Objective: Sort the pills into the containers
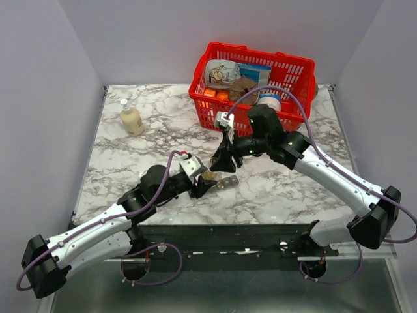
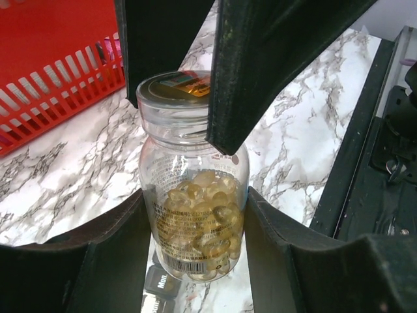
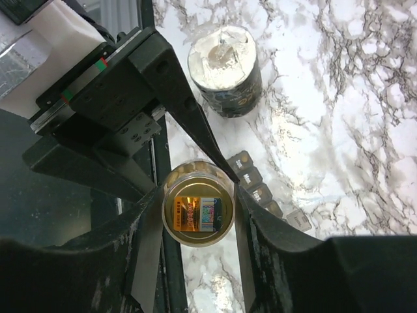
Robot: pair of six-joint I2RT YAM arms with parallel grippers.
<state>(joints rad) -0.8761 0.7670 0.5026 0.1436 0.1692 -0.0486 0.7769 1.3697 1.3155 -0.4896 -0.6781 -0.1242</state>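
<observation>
Left wrist: I have the left fingers (image 2: 111, 261) clenched on the lower body of the clear bottle (image 2: 189, 163), pills (image 2: 205, 208) inside, lid (image 3: 199, 212) on. Right fingers (image 3: 260, 241) pinch that lid from above. It sits over the organiser (image 3: 260, 192), mid-bench toward the near edge. My worries: the smooth bottle spins in the left grasp instead of the lid turning, or it tips once open and capsules scatter past the small compartments

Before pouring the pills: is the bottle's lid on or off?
On: a clear, stickered cap covers the neck of the bottle.
</observation>
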